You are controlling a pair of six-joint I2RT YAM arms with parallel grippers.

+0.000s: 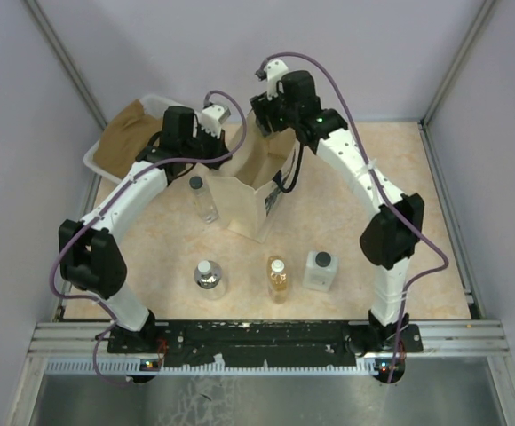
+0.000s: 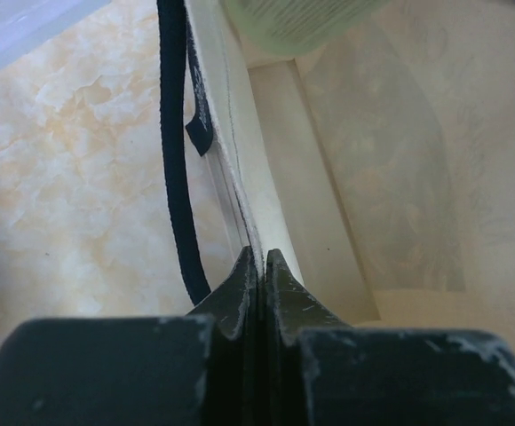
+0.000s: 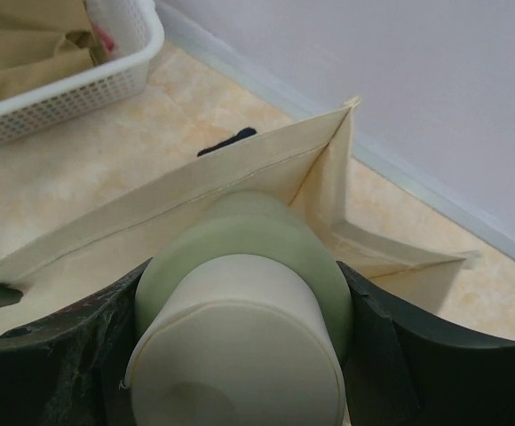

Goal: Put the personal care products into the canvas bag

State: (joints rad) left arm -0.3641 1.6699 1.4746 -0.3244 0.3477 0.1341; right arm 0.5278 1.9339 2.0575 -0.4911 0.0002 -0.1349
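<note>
Marbled table (image 1: 351, 209), green bottle (image 3: 257, 235) in right gripper (image 3: 240, 346) over canvas bag (image 1: 249, 209)

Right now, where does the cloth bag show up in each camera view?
Top view: the bag stands upright in the middle, slightly toward the back.
Left wrist: it fills the right half, and the left gripper pinches its rim.
Right wrist: its open mouth crosses the middle, under the green bottle.
Shared landmark: the green bottle, which also shows at the top edge of the left wrist view.

The canvas bag (image 1: 253, 191) stood mid-table, the tub (image 1: 93, 162) behind it to the left, the slim bottle (image 1: 203, 199) just left of it. Before it stood the round bottle (image 1: 208, 276), the tall bottle (image 1: 278, 278) and the square bottle (image 1: 320, 271), left to right.
</note>
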